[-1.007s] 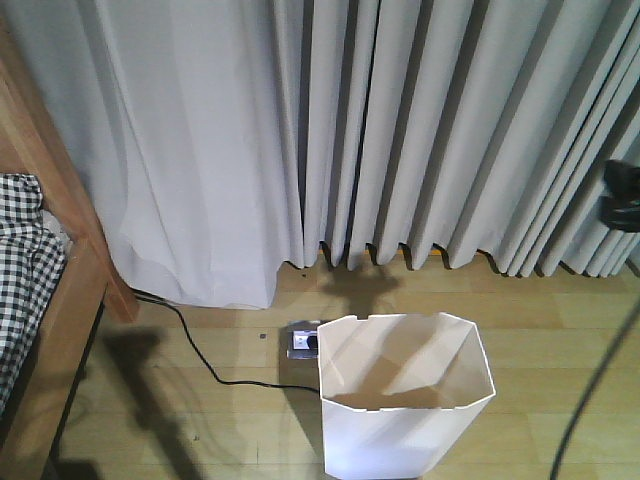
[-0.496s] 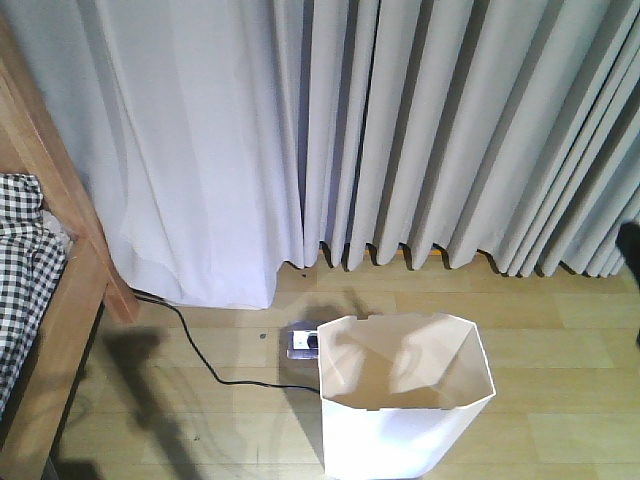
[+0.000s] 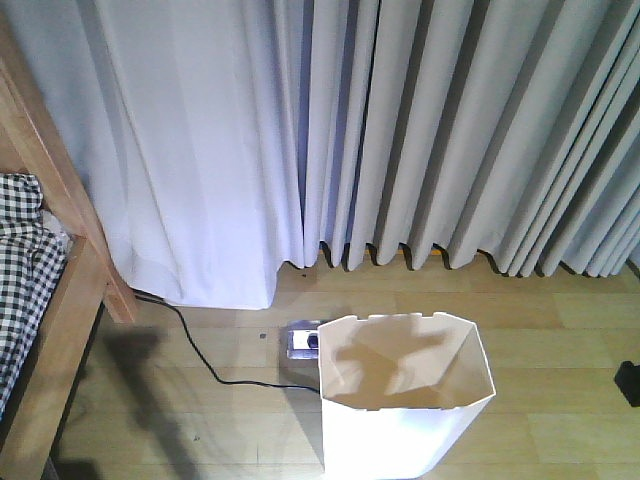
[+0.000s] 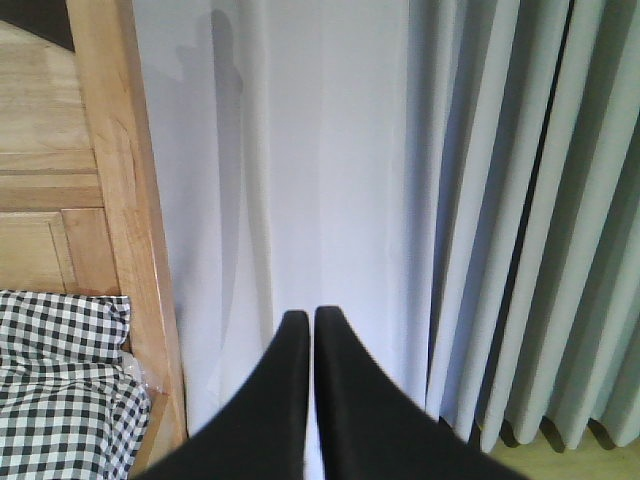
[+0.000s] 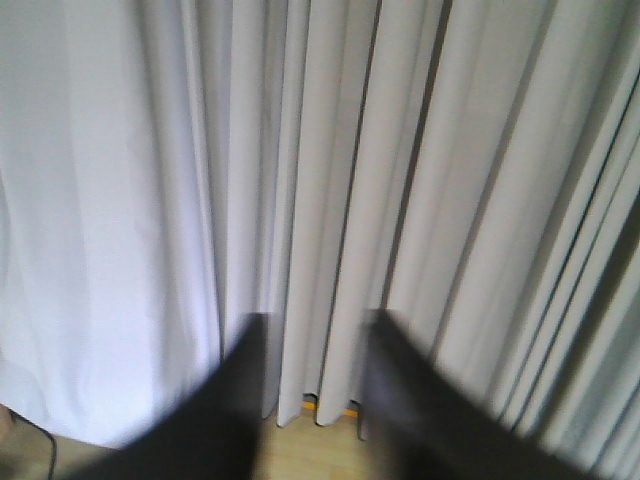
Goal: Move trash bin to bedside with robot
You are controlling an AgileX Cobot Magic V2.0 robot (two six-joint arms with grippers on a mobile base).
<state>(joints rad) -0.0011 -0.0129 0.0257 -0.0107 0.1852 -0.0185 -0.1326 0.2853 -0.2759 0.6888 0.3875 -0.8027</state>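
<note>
Since a second ago the right arm has dropped from upper right to a dark shape (image 3: 629, 382) low at the right edge. Near: bin (image 3: 405, 395) on wood floor (image 3: 200, 420), bed (image 3: 45, 290) well left; behind, cable (image 3: 205, 360), socket (image 3: 302, 342), curtains (image 3: 400, 130). Left gripper (image 4: 303, 322) pinched closed on nothing; right gripper (image 5: 312, 330) spread wide.

- Pale grey curtain (image 3: 400, 130) hangs in long vertical folds, its hem just reaching the floor.
- Light wooden plank floor (image 3: 560, 320) runs out in front of the curtain.
- Black cable (image 3: 200, 350) snakes over the floor from the curtain's hem.
- Small power socket (image 3: 302, 341) lies on the floor near the curtain, at the cable's end.
</note>
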